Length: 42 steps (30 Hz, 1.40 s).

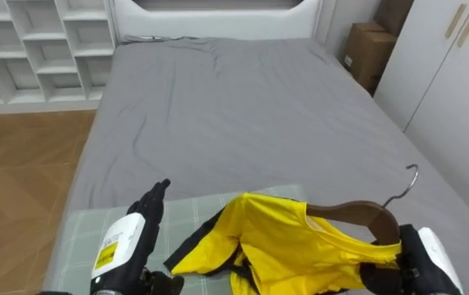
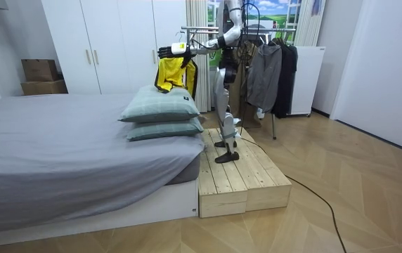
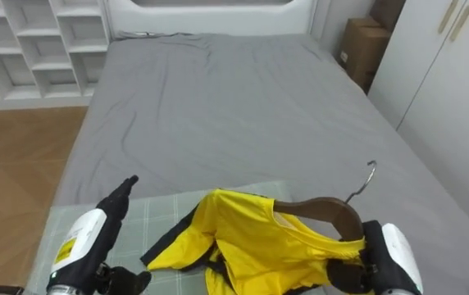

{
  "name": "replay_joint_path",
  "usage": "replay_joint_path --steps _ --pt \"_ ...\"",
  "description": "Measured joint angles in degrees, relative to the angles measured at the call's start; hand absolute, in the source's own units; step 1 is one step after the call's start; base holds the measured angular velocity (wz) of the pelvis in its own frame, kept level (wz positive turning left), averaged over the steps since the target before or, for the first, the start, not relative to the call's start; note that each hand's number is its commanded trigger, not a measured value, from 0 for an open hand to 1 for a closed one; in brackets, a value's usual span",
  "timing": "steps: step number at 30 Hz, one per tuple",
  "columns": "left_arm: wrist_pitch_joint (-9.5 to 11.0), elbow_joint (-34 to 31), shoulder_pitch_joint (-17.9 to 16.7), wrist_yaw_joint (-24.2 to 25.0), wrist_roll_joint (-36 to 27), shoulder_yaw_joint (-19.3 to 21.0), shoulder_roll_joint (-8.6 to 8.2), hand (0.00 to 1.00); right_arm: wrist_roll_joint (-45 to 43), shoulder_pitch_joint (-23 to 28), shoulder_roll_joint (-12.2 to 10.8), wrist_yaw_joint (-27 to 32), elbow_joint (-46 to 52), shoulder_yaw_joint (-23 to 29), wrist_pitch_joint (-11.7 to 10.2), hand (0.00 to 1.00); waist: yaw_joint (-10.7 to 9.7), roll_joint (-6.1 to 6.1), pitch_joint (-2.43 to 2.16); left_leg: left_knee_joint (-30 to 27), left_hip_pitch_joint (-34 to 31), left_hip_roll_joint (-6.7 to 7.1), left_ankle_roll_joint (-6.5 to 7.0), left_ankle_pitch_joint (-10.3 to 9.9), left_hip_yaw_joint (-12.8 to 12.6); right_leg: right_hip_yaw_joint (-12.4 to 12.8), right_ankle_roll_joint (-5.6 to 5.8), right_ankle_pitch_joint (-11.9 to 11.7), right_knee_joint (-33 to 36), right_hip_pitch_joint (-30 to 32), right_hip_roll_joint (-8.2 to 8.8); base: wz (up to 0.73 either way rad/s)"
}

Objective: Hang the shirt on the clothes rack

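A wide bed (image 1: 243, 106) with a plain grey sheet lies in front of the robot, and the sheet has some soft folds. At the far end is a white headboard (image 1: 218, 16). On the left of the bed is a wooden floor (image 1: 21, 164) and white open shelves (image 1: 29, 49). On the right are white wardrobe doors (image 1: 456, 90), with cardboard boxes (image 1: 370, 49) in the corner.

In the room view the robot stands on a low wooden platform (image 2: 240, 176) at the foot of the bed, with both arms stretched over two stacked green pillows (image 2: 162, 105). Behind it, dark clothes (image 2: 271, 70) hang on a rack.

The yellow shirt (image 1: 292, 242) is on a wooden hanger (image 1: 357, 215) with a metal hook (image 1: 407, 184), and it is in the air above the pillows. The right hand (image 1: 382, 274) is closed on the right end of the hanger, under the shoulder of the shirt. The left hand (image 1: 148, 211) is beside the shirt, apart from it, with straight fingers pointing forward and holding nothing.
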State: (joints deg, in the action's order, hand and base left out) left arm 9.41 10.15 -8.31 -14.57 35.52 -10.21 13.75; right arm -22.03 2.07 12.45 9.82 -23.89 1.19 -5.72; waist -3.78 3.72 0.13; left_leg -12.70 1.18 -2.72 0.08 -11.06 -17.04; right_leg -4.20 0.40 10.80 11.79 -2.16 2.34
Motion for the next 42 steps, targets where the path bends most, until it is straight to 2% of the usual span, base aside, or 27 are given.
replay_joint_path --steps 7,10,13,15,16,17,18,19,20,21,22,23,24,25,26,27,28,29,30,33,34,35,36,37,39,41,42 --pt "0.0 -0.3 0.4 0.1 -1.4 -1.0 -0.36 0.00 -0.6 0.6 -1.1 0.0 0.0 0.1 -2.0 1.00 -5.0 -1.95 0.01 -0.2 -0.6 -1.24 -0.17 -0.2 -3.9 4.1 -0.25 -1.2 0.0 2.2 -1.16 -0.34" --pt "0.1 -0.3 1.8 1.1 -3.7 -2.4 -0.37 0.00 -0.7 1.5 -1.5 0.7 0.0 0.1 -2.0 1.00 -7.1 -3.10 0.07 -2.2 -0.4 -2.84 -0.72 -1.6 -6.3 5.9 -0.57 -1.6 0.1 2.3 -2.21 -0.45" --pt "0.2 0.0 4.1 1.6 -6.0 -2.7 -0.65 0.00 -0.8 1.9 -1.7 1.8 0.0 0.0 -2.0 1.00 -7.9 -3.96 0.55 -7.3 -0.5 -5.69 -1.67 -3.7 -8.9 8.5 -1.22 -1.2 2.1 3.4 -4.12 -0.70" --pt "0.2 0.1 5.3 1.6 -8.4 -2.5 -0.87 0.00 -0.9 1.9 -1.9 2.3 0.0 0.0 -1.9 1.00 -7.8 -3.99 0.72 -15.1 -1.2 -8.96 -2.71 -6.1 -10.4 11.1 -2.47 1.6 7.2 5.6 -6.14 -0.92" --pt "0.2 0.1 5.3 1.6 -9.2 -2.5 -0.96 0.00 -1.1 1.9 -1.9 2.4 0.0 0.0 -1.9 1.00 -7.6 -3.88 0.70 -18.2 -1.9 -9.68 -2.71 -6.1 -9.9 12.2 -2.73 2.3 8.8 6.2 -6.67 -1.12" --pt "0.2 0.2 5.3 1.7 -10.1 -2.7 -1.19 0.00 -1.8 1.9 -1.6 3.4 0.1 -0.1 -1.9 1.00 -6.7 -4.11 0.78 -24.6 -3.7 -10.80 -2.50 -5.7 -6.5 14.7 -3.26 3.2 11.3 6.9 -8.02 -1.38" --pt "0.2 0.5 5.3 1.7 -11.4 -2.7 -1.63 0.00 -1.9 1.9 -1.3 4.7 0.1 -0.8 -1.6 1.00 -5.6 -4.56 0.90 -30.9 -5.6 -11.08 -1.71 -4.4 -1.3 18.4 -3.79 3.6 13.3 7.0 -9.88 -1.87" --pt "0.2 1.4 5.3 1.7 -12.6 -2.6 -2.12 0.00 -1.8 1.8 -1.0 5.1 0.2 -2.4 -1.2 1.00 -4.3 -4.25 1.21 -35.8 -7.9 -10.17 -0.97 -2.7 4.3 23.6 -4.04 3.8 15.1 6.2 -11.55 -1.62" --pt "0.2 2.1 5.3 1.8 -12.9 -2.7 -2.44 0.00 -1.8 1.8 -0.9 5.1 0.2 -3.0 -1.1 1.00 -3.9 -4.31 1.12 -36.3 -8.7 -8.27 -0.83 -3.0 7.5 25.6 -4.09 3.9 15.4 6.0 -12.05 -1.77" --pt "0.1 2.8 5.3 1.8 -13.0 -2.6 -3.30 0.00 -1.6 1.4 -1.0 5.1 0.2 -3.6 -0.8 1.00 -2.8 -4.09 1.08 -34.1 -9.7 -2.90 -0.98 -3.6 14.5 30.0 -3.90 3.9 16.0 6.0 -12.59 -1.49" --pt "0.1 3.0 5.3 1.8 -13.0 -2.6 -3.68 0.00 -1.6 1.2 -0.9 5.1 0.2 -3.9 -0.7 1.00 -2.0 -4.04 1.11 -32.2 -10.2 -0.62 -1.08 -3.7 17.1 32.3 -3.67 3.6 16.0 6.1 -12.88 -2.05" --pt "0.2 3.3 5.2 1.7 -13.0 -2.5 -4.15 0.00 -1.7 0.7 -0.8 5.0 0.2 -4.7 -0.5 1.00 -0.4 -4.02 1.13 -27.0 -10.9 2.57 -1.16 -3.7 21.3 35.6 -3.42 2.8 15.8 6.4 -13.36 -1.91" --pt "0.2 3.4 5.0 1.7 -12.9 -2.5 -4.16 0.00 -1.8 0.5 -0.8 5.0 0.3 -5.3 -0.5 1.00 -0.4 -3.96 1.15 -20.2 -11.0 4.41 -1.35 -3.5 25.7 38.2 -3.17 2.6 15.9 7.0 -14.40 -1.69" --pt "0.2 3.4 5.0 1.7 -12.9 -2.4 -4.19 0.00 -1.8 0.5 -0.8 5.0 0.3 -5.4 -0.5 1.00 -0.5 -4.11 1.06 -17.0 -11.0 4.55 -1.14 -3.3 27.6 39.0 -3.05 2.7 16.0 7.2 -15.01 -1.30" --pt "0.3 3.6 5.0 1.6 -12.9 -2.4 -4.09 0.00 -1.9 0.5 -1.0 5.0 0.1 -5.4 -0.2 1.00 -0.3 -4.49 0.70 -14.2 -11.0 4.47 -1.94 -2.4 28.2 40.6 -2.67 2.9 16.8 7.9 -16.16 -1.12" --pt "0.2 4.7 5.0 1.1 -12.8 -2.2 -3.98 0.00 -3.0 0.3 -1.6 5.0 0.1 -5.4 0.1 1.00 -0.4 -2.79 0.32 -12.9 -10.2 4.06 -1.68 -2.4 25.6 38.4 -2.28 3.3 17.7 9.3 -15.13 -1.12" --pt "0.0 5.2 5.0 0.7 -12.8 -2.2 -4.06 0.00 -3.3 -0.1 -1.6 5.0 0.2 -5.4 0.1 1.00 -0.4 -2.33 0.50 -12.7 -9.9 4.03 -1.52 -2.4 24.4 36.2 -2.19 3.2 17.7 10.1 -14.23 -1.05" --pt "-0.3 6.8 5.0 0.0 -12.9 -2.6 -4.23 0.00 -3.4 -0.6 -1.5 5.0 0.4 -5.0 0.1 1.00 -0.5 -2.50 0.78 -13.0 -9.8 3.83 -1.01 -2.9 22.3 31.6 -1.95 2.6 16.5 10.8 -12.87 -0.91" --pt "-0.4 8.2 5.0 -0.1 -13.0 -3.2 -4.28 0.00 -3.3 -0.8 -1.4 5.1 0.6 -4.3 0.1 1.00 -0.6 -3.21 0.73 -13.2 -9.8 3.22 -0.57 -3.5 20.7 29.1 -1.76 1.8 14.7 11.0 -11.94 -0.85" --pt "-0.4 9.5 5.0 -0.4 -13.2 -3.5 -4.00 0.00 -4.1 -1.0 -1.3 5.1 2.3 -3.9 0.5 1.00 -0.2 -3.95 0.65 -12.3 -9.2 2.76 0.33 -4.1 16.8 27.8 -1.01 1.1 12.9 11.8 -10.52 -0.77" --pt "-0.4 9.5 5.0 -0.9 -13.6 -3.3 -3.96 0.00 -4.2 -1.7 -1.3 4.7 2.3 -4.2 0.6 1.00 1.8 -4.15 0.72 -11.6 -8.3 1.95 0.65 -4.4 13.7 27.2 -0.93 0.5 12.7 12.6 -10.33 -1.07" --pt "-0.4 9.5 5.0 -1.1 -13.7 -3.2 -3.97 0.00 -4.3 -2.2 -1.3 4.2 2.3 -4.3 0.6 1.00 2.7 -4.40 0.76 -11.5 -8.0 1.48 0.71 -4.8 12.2 25.6 -0.93 0.1 12.6 13.1 -9.99 -1.27" --pt "-0.4 9.5 5.0 -1.3 -14.8 -3.1 -3.70 0.00 -4.5 -3.3 -1.3 3.5 2.3 -4.8 0.6 1.00 3.6 -4.92 0.94 -11.3 -7.4 0.69 0.91 -5.3 9.8 20.3 -1.23 -0.6 12.1 14.0 -8.52 -0.95" --pt "-0.3 9.5 4.9 -1.4 -15.3 -3.0 -3.53 0.00 -4.7 -3.6 -1.3 3.3 2.3 -5.0 0.6 1.00 4.2 -5.02 0.92 -10.8 -6.9 0.30 0.96 -5.4 8.4 17.6 -1.44 -0.9 12.1 14.6 -7.78 -1.09" --pt "-0.3 9.5 4.8 -1.5 -16.2 -1.1 -3.42 0.00 -6.2 -4.3 -1.3 1.9 2.3 -5.8 0.6 1.00 6.1 -5.23 0.89 -9.8 -5.1 -0.28 1.08 -6.2 4.2 8.9 -2.35 -1.6 12.1 15.7 -5.29 -0.95" --pt "-0.2 9.5 4.6 -1.5 -17.2 0.5 -3.27 0.00 -6.3 -4.4 -1.3 0.9 2.5 -6.6 0.6 1.00 6.4 -5.10 0.84 -9.1 -4.1 -0.54 0.96 -6.8 2.2 5.2 -2.82 -1.8 12.1 16.1 -4.59 -0.68" --pt "-0.3 9.5 4.6 -1.5 -17.4 1.0 -3.06 0.00 -6.3 -4.4 -1.3 0.6 2.6 -6.9 0.6 1.00 6.8 -5.09 0.85 -8.4 -3.4 -0.56 0.99 -6.8 1.0 5.0 -2.86 -1.8 12.0 16.2 -4.54 -0.59"
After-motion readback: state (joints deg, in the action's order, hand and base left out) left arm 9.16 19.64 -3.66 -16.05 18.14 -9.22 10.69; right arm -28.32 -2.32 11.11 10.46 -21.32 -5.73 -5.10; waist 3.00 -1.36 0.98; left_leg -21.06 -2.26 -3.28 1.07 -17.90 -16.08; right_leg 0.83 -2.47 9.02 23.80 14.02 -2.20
